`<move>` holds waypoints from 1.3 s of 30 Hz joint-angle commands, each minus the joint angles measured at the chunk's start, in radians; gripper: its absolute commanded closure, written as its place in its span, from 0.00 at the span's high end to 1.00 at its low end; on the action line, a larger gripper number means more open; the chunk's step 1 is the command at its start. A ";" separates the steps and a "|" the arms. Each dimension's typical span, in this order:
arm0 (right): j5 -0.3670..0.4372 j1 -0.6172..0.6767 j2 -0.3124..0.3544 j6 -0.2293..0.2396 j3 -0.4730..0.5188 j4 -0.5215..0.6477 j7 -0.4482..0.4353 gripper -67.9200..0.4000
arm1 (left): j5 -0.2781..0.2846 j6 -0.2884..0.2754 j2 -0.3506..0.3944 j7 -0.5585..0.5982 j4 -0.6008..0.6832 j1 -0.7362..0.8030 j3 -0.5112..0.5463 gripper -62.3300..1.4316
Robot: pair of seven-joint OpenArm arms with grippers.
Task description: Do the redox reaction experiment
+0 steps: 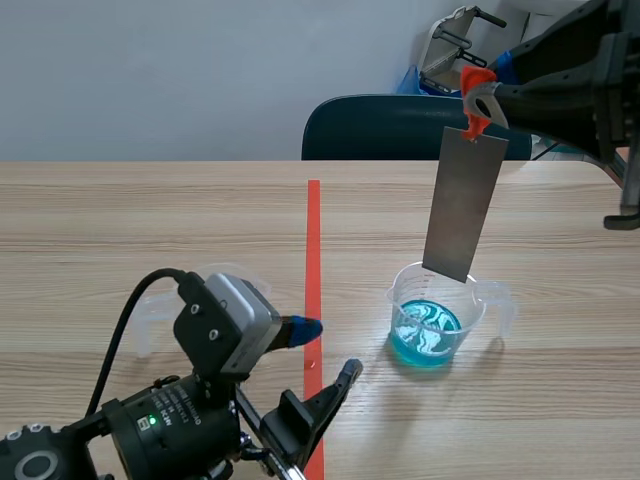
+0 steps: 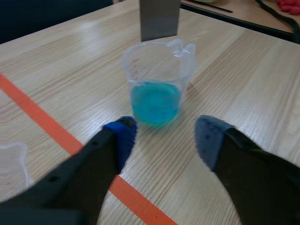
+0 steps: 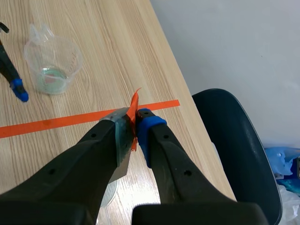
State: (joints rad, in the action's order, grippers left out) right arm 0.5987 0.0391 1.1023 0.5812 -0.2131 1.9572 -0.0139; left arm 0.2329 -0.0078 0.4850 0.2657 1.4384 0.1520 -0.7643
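Observation:
A clear beaker [image 1: 435, 315] [image 2: 157, 89] with blue liquid stands on the table right of the orange line. A grey metal plate [image 1: 463, 205] [image 2: 159, 18] hangs upright over it from an orange clip [image 1: 477, 95] [image 3: 134, 105]. The plate's lower edge is at the beaker's far rim, above the liquid. My right gripper [image 1: 490, 85] [image 3: 136, 126] is raised and shut on the clip. My left gripper [image 1: 325, 352] [image 2: 164, 138] is open and held above the table, just short of the beaker with nothing between its fingers.
A second clear beaker [image 1: 160, 300] [image 3: 52, 58], nearly empty, stands left of the tape line, partly hidden behind my left arm. A dark chair [image 1: 380, 128] [image 3: 234, 140] sits past the table's far edge. The wooden table [image 1: 150, 210] stretches to the far left.

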 commanded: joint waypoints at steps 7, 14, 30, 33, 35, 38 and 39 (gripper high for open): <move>0.007 -0.017 0.000 -0.008 0.007 0.010 -0.011 0.02 | -0.055 0.049 -0.013 0.033 0.024 0.023 0.007 1.00; 0.007 -0.017 0.000 -0.008 0.007 0.010 -0.011 0.02 | -0.082 0.051 -0.013 0.033 0.024 0.023 0.007 1.00; 0.008 -0.017 0.000 -0.008 0.007 0.010 -0.012 0.02 | -0.088 0.069 -0.013 0.059 0.023 0.023 0.007 1.00; 0.008 -0.017 0.000 -0.008 0.007 0.010 -0.012 0.02 | -0.088 0.069 -0.013 0.059 0.023 0.023 0.007 1.00; 0.008 -0.017 0.000 -0.008 0.007 0.010 -0.012 0.02 | -0.088 0.069 -0.013 0.059 0.023 0.023 0.007 1.00; 0.008 -0.017 0.000 -0.008 0.007 0.010 -0.012 0.02 | -0.088 0.069 -0.013 0.059 0.023 0.023 0.007 1.00; 0.008 -0.017 0.000 -0.008 0.007 0.010 -0.012 0.02 | -0.088 0.069 -0.013 0.059 0.023 0.023 0.007 1.00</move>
State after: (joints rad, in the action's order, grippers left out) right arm 0.5987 0.0391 1.1023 0.5812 -0.2131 1.9572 -0.0143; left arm 0.1455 0.0597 0.4847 0.3115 1.4441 0.1741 -0.7589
